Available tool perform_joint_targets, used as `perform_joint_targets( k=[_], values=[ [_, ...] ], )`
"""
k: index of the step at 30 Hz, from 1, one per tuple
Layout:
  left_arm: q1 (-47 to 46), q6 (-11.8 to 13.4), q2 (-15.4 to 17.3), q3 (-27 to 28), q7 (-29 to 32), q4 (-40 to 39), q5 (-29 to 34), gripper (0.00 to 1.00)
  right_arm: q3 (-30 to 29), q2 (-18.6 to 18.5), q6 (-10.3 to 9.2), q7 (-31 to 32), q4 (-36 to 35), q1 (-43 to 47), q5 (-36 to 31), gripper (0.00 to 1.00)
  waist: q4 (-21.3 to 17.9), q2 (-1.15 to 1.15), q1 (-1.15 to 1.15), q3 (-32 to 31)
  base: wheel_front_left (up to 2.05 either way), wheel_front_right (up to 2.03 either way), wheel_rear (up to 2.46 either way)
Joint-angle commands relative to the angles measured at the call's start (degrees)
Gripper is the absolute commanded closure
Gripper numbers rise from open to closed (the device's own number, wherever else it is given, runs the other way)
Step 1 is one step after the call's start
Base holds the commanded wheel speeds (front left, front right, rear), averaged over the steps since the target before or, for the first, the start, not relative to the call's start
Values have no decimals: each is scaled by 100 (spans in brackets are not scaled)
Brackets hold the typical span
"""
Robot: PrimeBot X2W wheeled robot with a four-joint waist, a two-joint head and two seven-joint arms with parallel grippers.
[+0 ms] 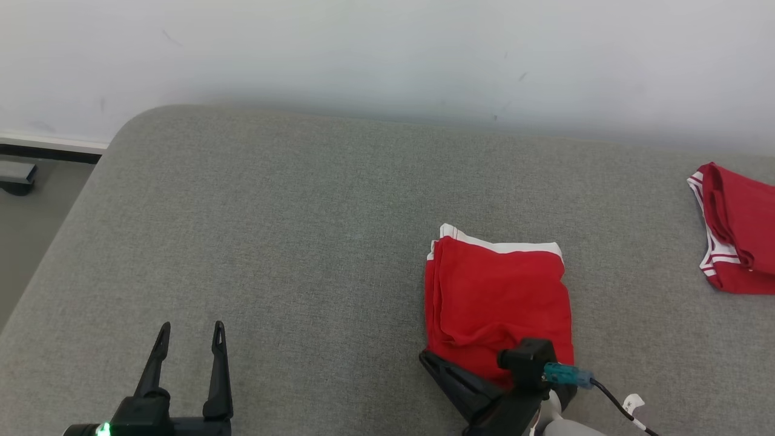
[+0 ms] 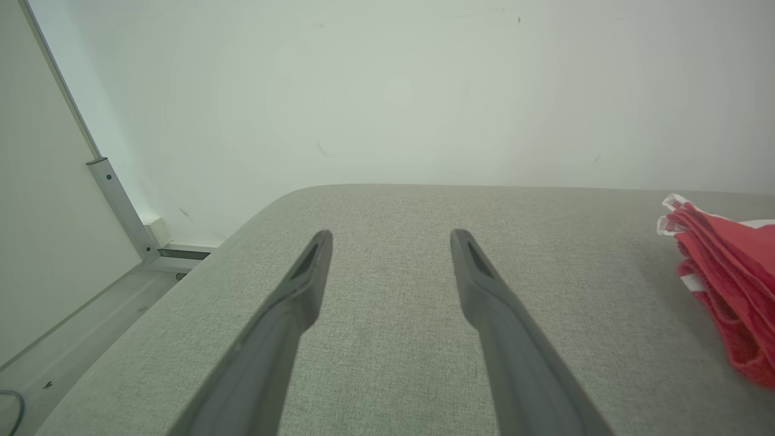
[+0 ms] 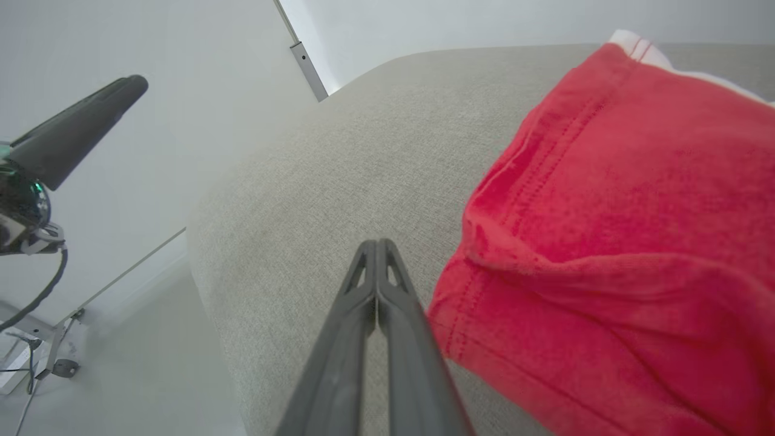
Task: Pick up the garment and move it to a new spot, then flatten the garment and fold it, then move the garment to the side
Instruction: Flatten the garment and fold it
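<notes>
Right gripper (image 1: 427, 360): mine, fingers pressed together with nothing between them, tip at the near-left corner of the folded garment (image 1: 496, 297); touching the cloth or just beside it, I cannot tell
Right wrist view: my closed fingers (image 3: 363, 315) run alongside the garment's (image 3: 605, 212) stitched left hem, red cloth just to their right
Garment: red shorts folded into a neat block, white waistband on its far edge, lying flat on the grey cushion (image 1: 272, 230)
Long axis: slightly longer from near edge to waistband than across, so it points away from me
Direction from my right gripper: the block spreads ahead and to the right of my fingertip
Left gripper (image 1: 191, 330): fingers spread wide, holding nothing, well off to the garment's left over bare cushion
Nearer arm: the right one, by far
Second garment (image 1: 742, 230): another red piece, well off to the folded garment's right
Step, as I judge it: folding looks done; moving it aside remains
What the move needs: I must part my fingers and catch the near-left corner, or nudge the block sideways
</notes>
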Motion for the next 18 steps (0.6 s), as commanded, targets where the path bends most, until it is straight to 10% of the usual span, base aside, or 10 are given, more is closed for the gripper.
perform_joint_targets(
  k=[1, 18],
  values=[
    [-33, -24, -11, 2, -18, 0, 10, 0, -49, -7, -17, -23, -58, 13, -42, 100, -1, 0, 0, -1, 0, 0, 0],
    [212, 1, 22, 150, -18, -24, 12, 0, -2691, -156, -17, -24, -1394, 1127, -829, 100, -359, 0, 0, -317, 0, 0, 0]
  ],
)
